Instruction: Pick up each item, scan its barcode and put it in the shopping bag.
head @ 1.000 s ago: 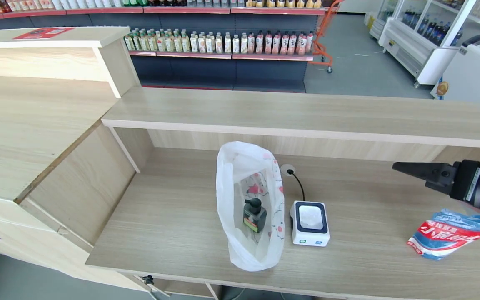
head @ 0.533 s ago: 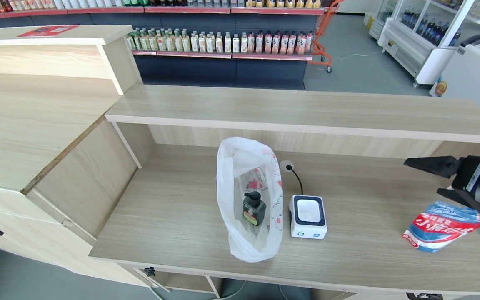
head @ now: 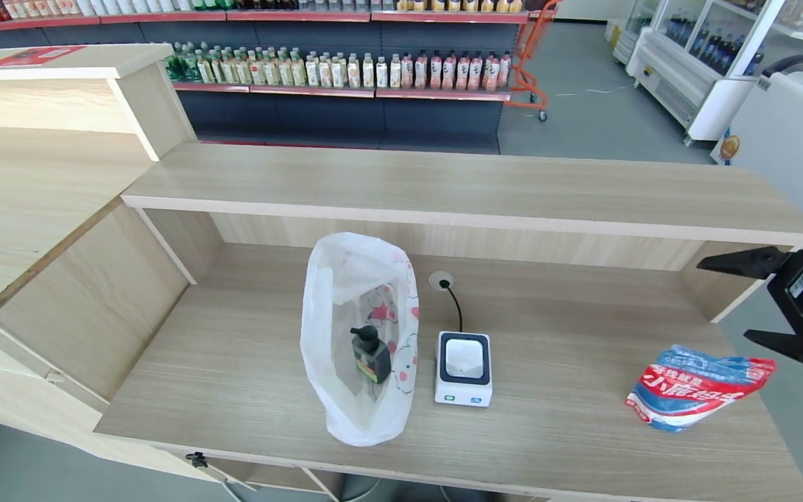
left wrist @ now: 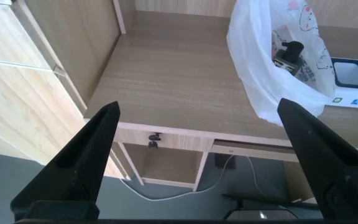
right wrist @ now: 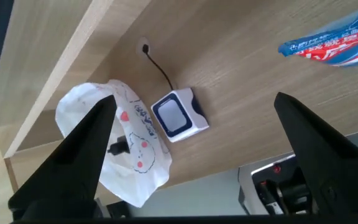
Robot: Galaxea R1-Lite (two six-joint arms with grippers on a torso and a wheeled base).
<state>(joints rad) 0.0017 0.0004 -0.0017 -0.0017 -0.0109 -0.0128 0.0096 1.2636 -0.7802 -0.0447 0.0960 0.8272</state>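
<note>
Shopping bag, thin white plastic with a pink cartoon print, stands open near the front edge of the counter; inside it one dark pump bottle, upright with a slight lean, black pump head. Just beside the bag on the robot's right sits the scanner, a white boxy block with a dark-framed window facing up, apart from the bag. Well to the right, close to the counter's right end, lies the pouch, a flat, crinkly, glossy snack pack in blue, red and white. Right gripper hangs off the right end, above and beside the pouch, black fingers wide apart, holding nothing. Left gripper hovers off the front left of the counter, fingers spread wide, holding nothing. Since a second ago the whole head view has shifted, while bag, scanner and pouch keep their spacing; the right gripper's fingers sit further right relative to the pouch. Counter is pale wood-grain laminate. A black cable runs from the scanner to a round hole behind it. Further back, a raised ledge of the same laminate, then shelves lined with drink bottles, and white coolers far right.
</note>
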